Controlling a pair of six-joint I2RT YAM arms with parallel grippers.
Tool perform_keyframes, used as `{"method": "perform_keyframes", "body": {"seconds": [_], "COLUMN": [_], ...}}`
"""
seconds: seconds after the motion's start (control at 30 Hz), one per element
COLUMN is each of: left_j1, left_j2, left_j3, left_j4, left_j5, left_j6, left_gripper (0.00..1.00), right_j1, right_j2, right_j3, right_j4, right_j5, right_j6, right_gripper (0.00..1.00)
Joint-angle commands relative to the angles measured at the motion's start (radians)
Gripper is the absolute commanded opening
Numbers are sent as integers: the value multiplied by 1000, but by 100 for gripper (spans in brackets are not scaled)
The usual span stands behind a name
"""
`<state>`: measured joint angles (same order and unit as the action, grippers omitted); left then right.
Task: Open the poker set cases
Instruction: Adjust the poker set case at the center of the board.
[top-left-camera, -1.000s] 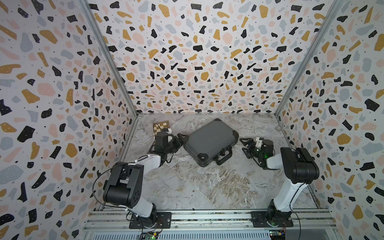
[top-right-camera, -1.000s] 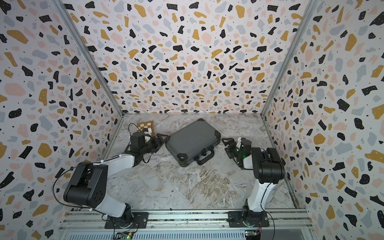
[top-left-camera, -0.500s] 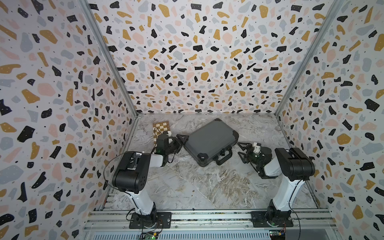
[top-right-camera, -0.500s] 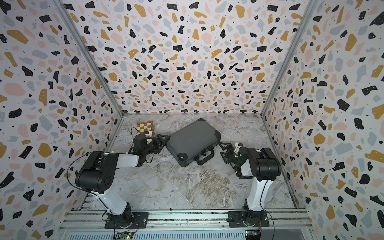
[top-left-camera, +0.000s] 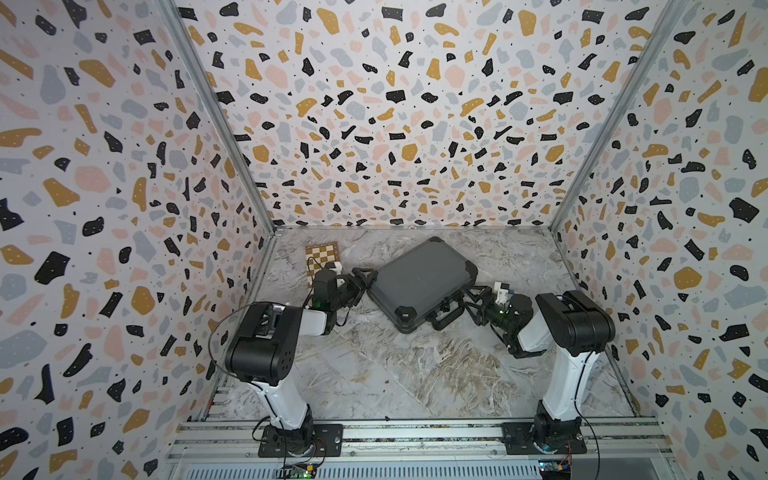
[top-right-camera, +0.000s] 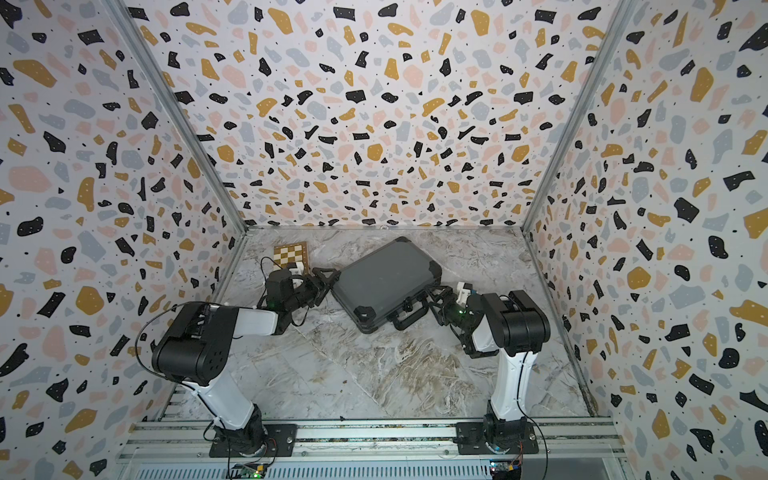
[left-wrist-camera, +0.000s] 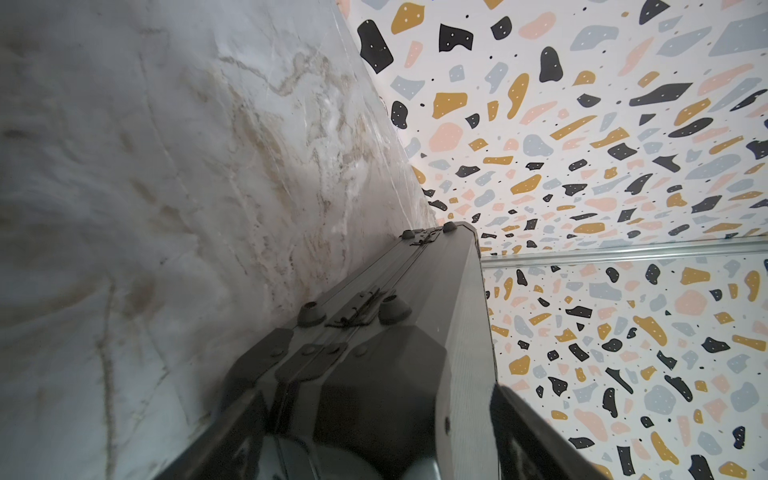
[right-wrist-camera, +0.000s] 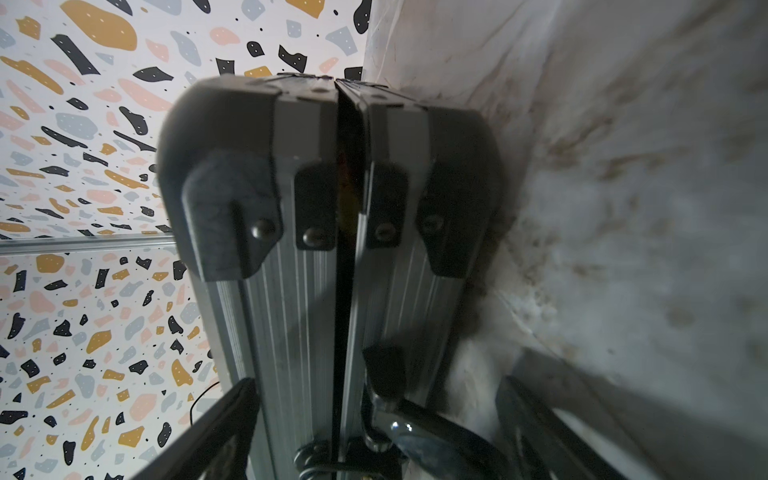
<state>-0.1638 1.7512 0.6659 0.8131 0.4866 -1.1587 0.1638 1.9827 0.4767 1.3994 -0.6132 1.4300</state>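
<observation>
Both arms reach low over the grey-veined marble bench (top-left-camera: 395, 374). My right gripper (top-left-camera: 469, 304) has its jaws standing wide apart, straddling the thin side of the dark grey metal poker set case (top-left-camera: 419, 278). In the right wrist view one of its fingers (right-wrist-camera: 216, 419) sits close beside the lid half. The other finger stands clear of the base half, with bare bench showing in the gap. Between those fingers I see a black latch (right-wrist-camera: 386, 415). Ahead of it, the seam between the two halves shows as a narrow dark slit running up to the corner. The curved black handle (top-left-camera: 444, 318) lies just beside this gripper, on the side toward my other arm.

The case lies flat on the bench, turned at an angle, between the two grippers. At its far end from the right gripper, my left gripper (top-left-camera: 368, 280) is also spread wide. A black corner guard (left-wrist-camera: 374, 374) of the case sits between its jaws. One finger is just beside the lid face, and I cannot tell whether it touches.

Just behind the left gripper, apart from the case, sits a small wooden checkered chessboard box (top-left-camera: 320, 254). Beyond both grippers rises the terrazzo-patterned back wall (top-left-camera: 395, 104).
</observation>
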Motion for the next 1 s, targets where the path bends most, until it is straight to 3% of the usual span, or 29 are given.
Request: {"method": "perform_keyframes", "body": {"seconds": [0.0,0.17,0.27,0.47,0.77,0.97], "left_j1": [-12,3,9,9,5,1], "left_j2": [-34,-133,-137,-19,124,172], "left_j3": [-49,-81,-82,-83,-98,-116], "left_j4": [42,-122,-119,57,280,353], "left_j5": [3,-80,-77,-1,10,6], "left_j6": [7,82,82,-20,-132,-158], "left_gripper": [99,99,99,99,99,99], "right_j1": [15,13,9,-53,-132,-183], "right_j2": [-8,-23,-38,-109,-301,-281], "right_j3": [28,25,29,33,140,267], "right_j4": [27,14,-15,-134,-571,-705], "right_j5": [10,13,13,4,38,43], "right_j6": [9,1,-17,-70,-309,-369], "right_gripper": [92,90,91,90,93,95]}}
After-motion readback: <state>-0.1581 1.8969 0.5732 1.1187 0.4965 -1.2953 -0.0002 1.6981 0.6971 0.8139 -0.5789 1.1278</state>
